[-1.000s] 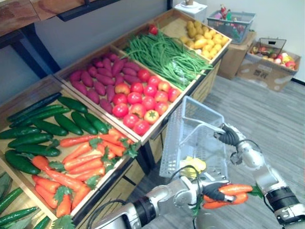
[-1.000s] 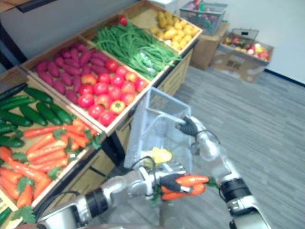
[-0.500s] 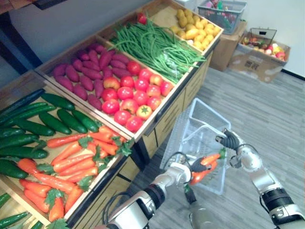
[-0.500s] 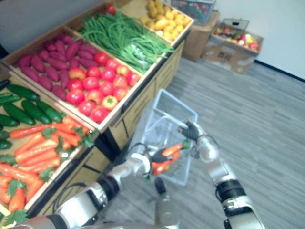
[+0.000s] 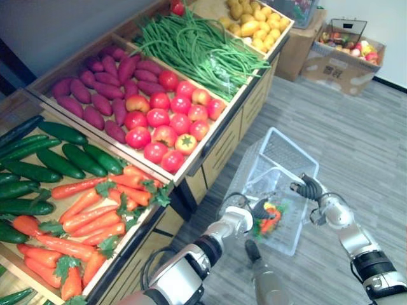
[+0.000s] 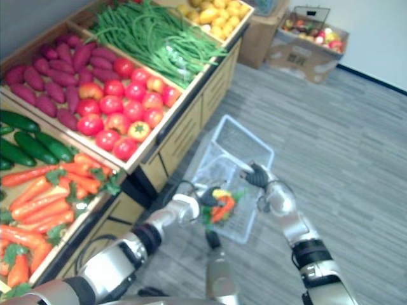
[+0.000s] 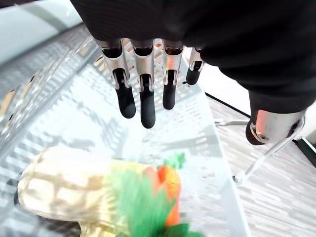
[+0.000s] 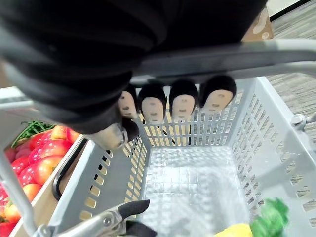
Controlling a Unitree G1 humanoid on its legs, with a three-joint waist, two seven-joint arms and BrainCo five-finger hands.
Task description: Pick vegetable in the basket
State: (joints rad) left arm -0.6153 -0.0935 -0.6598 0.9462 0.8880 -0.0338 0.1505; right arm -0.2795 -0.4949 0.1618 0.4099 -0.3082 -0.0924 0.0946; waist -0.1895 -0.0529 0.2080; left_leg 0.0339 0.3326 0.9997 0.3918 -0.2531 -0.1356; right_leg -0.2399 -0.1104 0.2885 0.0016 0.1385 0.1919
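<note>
A pale grey plastic basket [image 5: 280,149] hangs low over the floor beside the produce stand. My right hand [image 5: 310,189] is shut on its handle [image 8: 237,54], fingers [image 8: 182,101] curled round the bar. My left hand [image 5: 259,208] hovers over the basket's near end, open, its fingers [image 7: 143,98] straight and holding nothing. Just beyond those fingers a bunch of orange carrots [image 5: 270,219] with green tops sits inside the basket. The carrots [image 7: 168,185] lie against a pale yellow vegetable [image 7: 64,182] on the basket floor.
The wooden stand runs along the left with crates of carrots [image 5: 95,210], cucumbers [image 5: 51,159], tomatoes [image 5: 168,121], purple sweet potatoes [image 5: 102,82], green beans [image 5: 191,44] and yellow produce [image 5: 254,19]. A cardboard box [image 5: 343,54] of produce stands far right on grey floor.
My left hand has opened and let go of the carrots, which now lie in the basket. The basket has come lower, and the camera has shifted.
</note>
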